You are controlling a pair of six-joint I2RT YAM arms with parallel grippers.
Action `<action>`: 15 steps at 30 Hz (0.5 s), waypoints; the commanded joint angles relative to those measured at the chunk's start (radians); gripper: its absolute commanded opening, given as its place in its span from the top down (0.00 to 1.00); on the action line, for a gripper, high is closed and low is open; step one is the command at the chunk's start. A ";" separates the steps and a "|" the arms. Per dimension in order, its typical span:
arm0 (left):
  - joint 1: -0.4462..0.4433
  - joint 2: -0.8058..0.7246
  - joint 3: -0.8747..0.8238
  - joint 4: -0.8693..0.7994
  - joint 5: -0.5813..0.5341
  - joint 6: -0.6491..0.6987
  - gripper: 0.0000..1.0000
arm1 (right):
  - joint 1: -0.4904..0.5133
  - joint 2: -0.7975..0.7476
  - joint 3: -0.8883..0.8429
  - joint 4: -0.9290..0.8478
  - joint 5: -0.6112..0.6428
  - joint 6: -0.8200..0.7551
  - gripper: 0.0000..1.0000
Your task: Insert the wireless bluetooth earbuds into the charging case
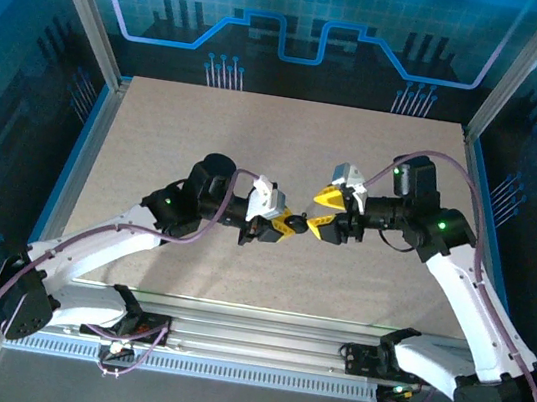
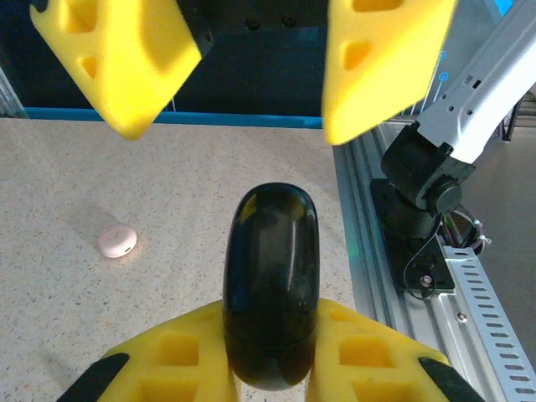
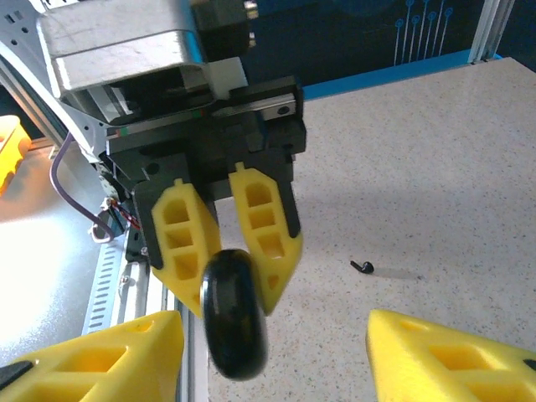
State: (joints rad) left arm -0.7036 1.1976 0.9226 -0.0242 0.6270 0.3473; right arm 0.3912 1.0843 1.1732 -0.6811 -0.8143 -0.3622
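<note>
A glossy black round disc of the charging case (image 2: 270, 285) stands on edge between the yellow fingers of my left gripper (image 2: 270, 325), which is shut on it above the table. In the top view that gripper (image 1: 281, 225) holds the disc (image 1: 293, 224) near the table's middle. My right gripper (image 1: 323, 212) faces it, open, its fingers spread on either side of the disc without touching it. The right wrist view has the black disc (image 3: 234, 314) just ahead of my open right gripper (image 3: 272, 364). One dark earbud (image 3: 362, 267) lies on the table. A pale pink puck (image 2: 117, 242) rests on the table.
The speckled beige table (image 1: 207, 141) is bordered by a blue rim and metal frame posts. The aluminium rail (image 2: 394, 276) with the arm bases runs along the near edge. The right arm's base (image 2: 423, 180) stands well away from the held disc.
</note>
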 commanded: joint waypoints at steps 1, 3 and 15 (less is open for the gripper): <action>0.005 -0.016 -0.004 0.033 0.000 -0.014 0.85 | 0.038 0.005 0.032 -0.032 0.033 -0.002 0.40; 0.006 -0.015 -0.004 0.040 0.006 -0.021 0.85 | 0.053 0.013 0.036 -0.032 0.048 -0.003 0.40; 0.007 -0.007 0.015 0.046 0.030 -0.039 0.85 | 0.088 0.076 0.065 -0.028 0.096 -0.025 0.40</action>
State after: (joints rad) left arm -0.7021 1.1976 0.9226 -0.0132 0.6250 0.3283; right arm 0.4603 1.1526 1.2064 -0.6979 -0.7387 -0.3702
